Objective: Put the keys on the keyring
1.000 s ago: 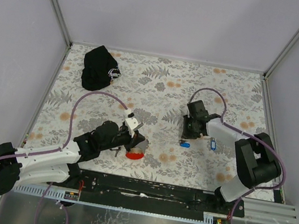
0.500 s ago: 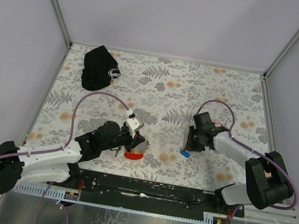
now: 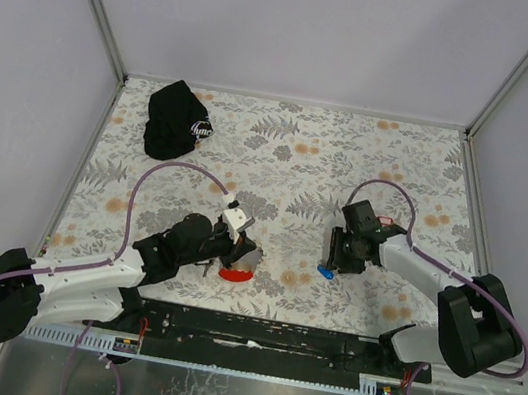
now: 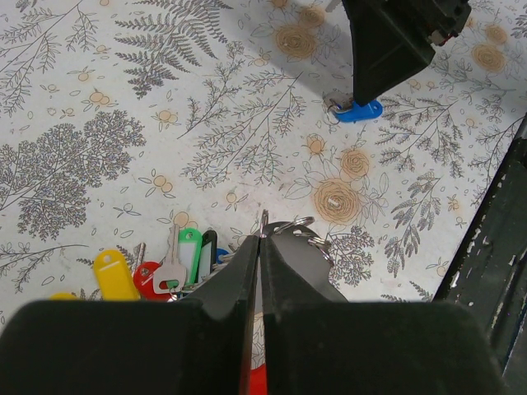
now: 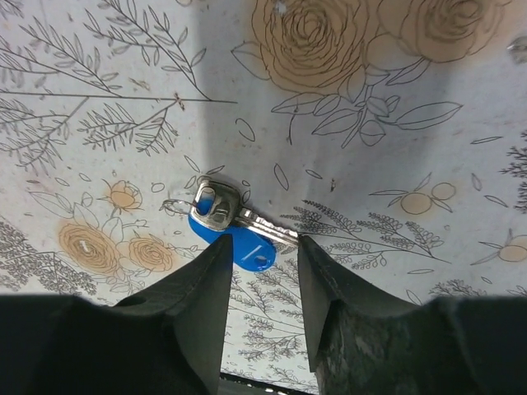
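Right gripper [image 5: 263, 248] spread astride blue-tagged key [image 5: 233, 239] (lying flat); left gripper [image 4: 262, 239] pinching keyring [image 4: 295, 224].

Item one: a silver key with a blue oblong plastic tag [image 5: 235, 239] lies flat on the floral counter [image 3: 300, 163], alone and well apart from the rest. Item two: the remaining keys [image 4: 177, 263], tagged yellow, red, green and black, lie bunched and overlapping. Item three: a thin silver wire keyring [image 4: 295, 225] is held in the left gripper just beside that bunch, partly hidden, with a red rounded plastic piece [image 3: 236, 274] at the same spot.
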Robot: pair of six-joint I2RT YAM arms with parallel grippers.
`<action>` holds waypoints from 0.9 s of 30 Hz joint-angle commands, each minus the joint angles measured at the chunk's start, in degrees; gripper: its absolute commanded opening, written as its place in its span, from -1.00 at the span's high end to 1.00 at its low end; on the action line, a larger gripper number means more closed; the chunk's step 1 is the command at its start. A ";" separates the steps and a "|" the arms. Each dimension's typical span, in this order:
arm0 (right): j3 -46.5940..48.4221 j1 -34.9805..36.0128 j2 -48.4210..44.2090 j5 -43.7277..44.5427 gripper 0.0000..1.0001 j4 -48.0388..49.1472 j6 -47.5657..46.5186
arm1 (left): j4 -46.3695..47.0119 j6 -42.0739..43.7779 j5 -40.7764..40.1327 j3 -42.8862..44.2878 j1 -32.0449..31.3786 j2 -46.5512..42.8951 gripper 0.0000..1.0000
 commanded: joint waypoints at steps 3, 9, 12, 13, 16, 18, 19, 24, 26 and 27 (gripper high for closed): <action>-0.99 0.86 1.96 -5.47 0.09 2.74 -1.27 | 2.28 -0.15 0.76 0.19 -0.39 -0.57 1.00; 0.38 6.38 4.05 -8.48 0.07 5.04 1.56 | 2.29 -0.12 0.64 0.17 -0.40 -0.89 1.00; 2.68 8.53 4.85 -8.26 0.07 5.17 2.07 | 2.17 -0.12 0.46 0.09 -0.37 -0.89 1.00; 3.53 8.77 4.82 -8.11 0.06 4.55 1.72 | 2.18 -0.17 0.40 0.08 -0.39 -0.91 1.00; 6.50 8.82 3.70 -5.90 0.00 0.70 -1.04 | 2.22 -0.09 0.29 0.09 -0.39 -0.99 1.00; 8.35 8.82 2.22 -3.33 -0.06 -2.25 -3.58 | 2.14 -0.03 0.34 0.09 -0.39 -1.13 1.00; 9.11 8.82 1.36 -1.37 -0.07 -3.63 -4.78 | 2.15 -0.03 0.36 0.07 -0.39 -1.09 1.00; 9.77 4.62 -0.98 2.67 -0.07 -5.96 -5.91 | 2.12 -0.05 0.37 -0.04 -0.41 -1.42 1.00; 6.74 1.89 -2.26 0.55 -0.01 -4.02 -2.27 | 2.17 -0.12 0.30 -0.12 -0.39 -1.40 1.00; 5.41 1.10 -3.22 0.39 -0.01 -3.00 -1.01 | 2.22 -0.12 0.34 -0.09 -0.39 -1.36 1.00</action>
